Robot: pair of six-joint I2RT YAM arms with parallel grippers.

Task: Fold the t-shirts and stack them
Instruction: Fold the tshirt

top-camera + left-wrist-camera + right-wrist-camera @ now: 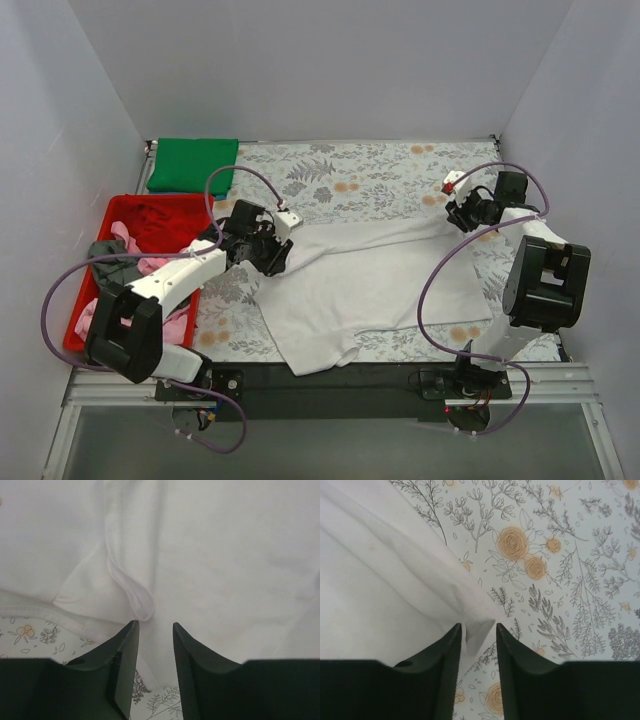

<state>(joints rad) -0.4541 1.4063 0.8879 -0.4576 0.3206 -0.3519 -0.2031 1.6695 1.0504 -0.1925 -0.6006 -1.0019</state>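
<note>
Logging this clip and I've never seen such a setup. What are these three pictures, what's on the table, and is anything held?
Two robot arms are bolted side by side. One picture looks from above; the other two come from cameras on each wrist. A white t-shirt lies spread on a floral cloth, a folded green t-shirt behind, a red bin of clothes left. The right pincer is opening beside a shirt corner; the left pincer sits at its other edge, grip unclear.
</note>
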